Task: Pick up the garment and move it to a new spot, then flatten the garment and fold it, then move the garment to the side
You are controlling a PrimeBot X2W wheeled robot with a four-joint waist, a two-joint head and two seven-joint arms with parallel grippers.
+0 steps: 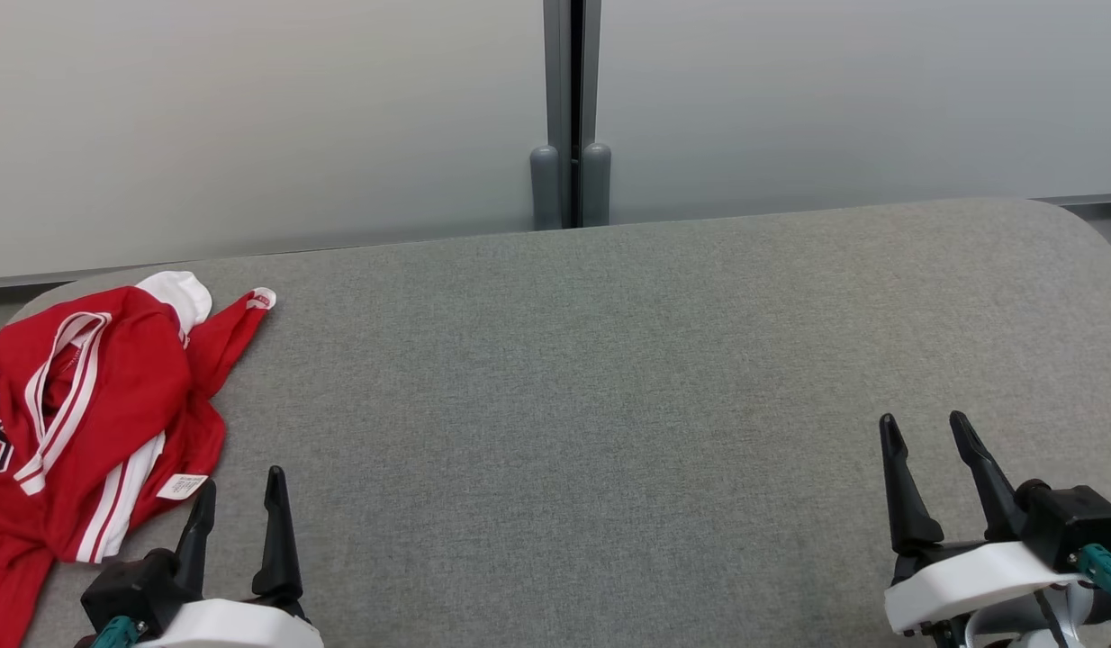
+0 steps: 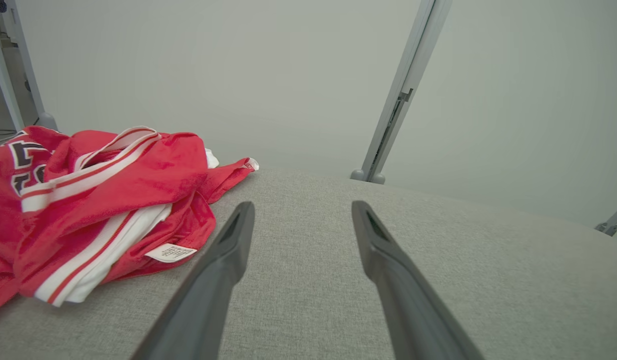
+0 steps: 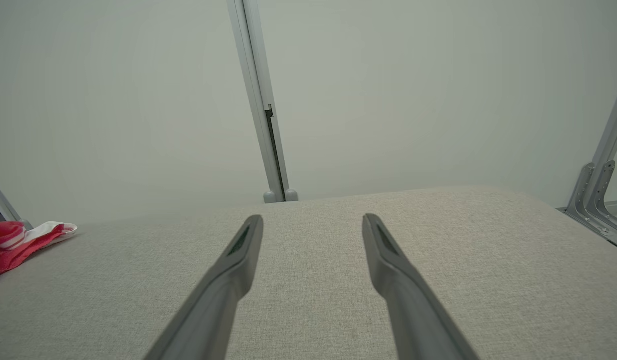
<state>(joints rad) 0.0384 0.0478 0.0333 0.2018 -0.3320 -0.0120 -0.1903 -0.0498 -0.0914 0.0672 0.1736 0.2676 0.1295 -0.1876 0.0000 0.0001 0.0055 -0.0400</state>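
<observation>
Over on the left end of the grey fabric-covered table (image 1: 609, 405) lies a red jersey (image 1: 114, 396) with white trim, crumpled in a heap, its collar band twisted across the top and dark lettering showing at the table's left edge. A small white care label (image 1: 181, 486) sticks out from its near hem. The left gripper (image 1: 239, 479) hovers just beside that label with its two dark fingers spread and nothing between them. The right gripper (image 1: 921, 418) hangs at the opposite end, well apart from the jersey, fingers likewise spread wide over bare cloth. Behind the table stands a pale frosted partition (image 1: 249, 117) split by a grey post (image 1: 571, 108).
</observation>
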